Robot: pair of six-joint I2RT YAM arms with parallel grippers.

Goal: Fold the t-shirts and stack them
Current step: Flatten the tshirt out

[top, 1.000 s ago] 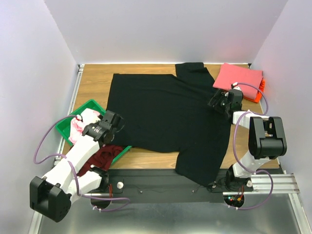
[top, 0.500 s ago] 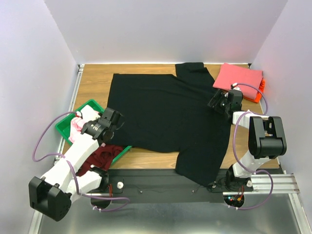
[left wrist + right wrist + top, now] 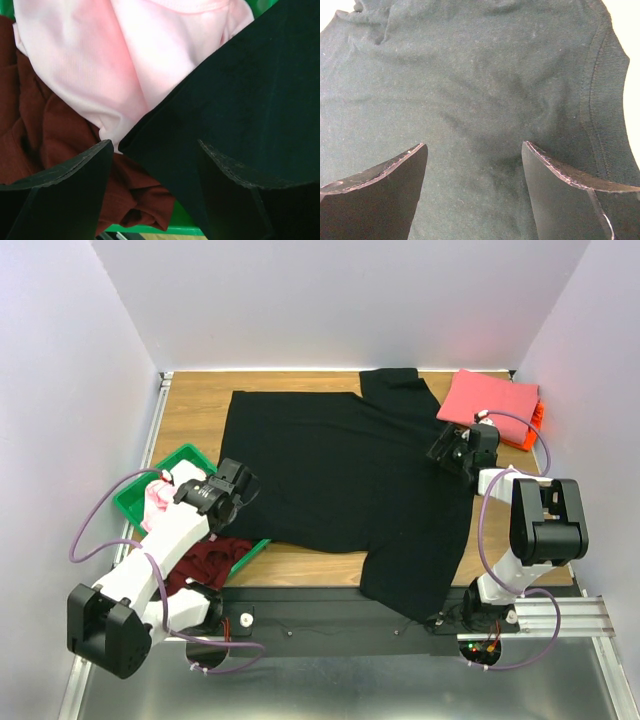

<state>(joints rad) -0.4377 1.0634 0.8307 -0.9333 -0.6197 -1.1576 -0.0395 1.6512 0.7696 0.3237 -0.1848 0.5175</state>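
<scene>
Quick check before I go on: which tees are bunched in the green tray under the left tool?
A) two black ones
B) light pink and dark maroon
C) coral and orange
B: the light pink tee and dark maroon tee lie crumpled in the green tray; the coral tee and orange tee sit far right.

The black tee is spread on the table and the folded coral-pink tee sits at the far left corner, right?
Wrong side: the top external view shows the folded coral-pink tee at the far right corner. The black tee is indeed spread on the table.
</scene>
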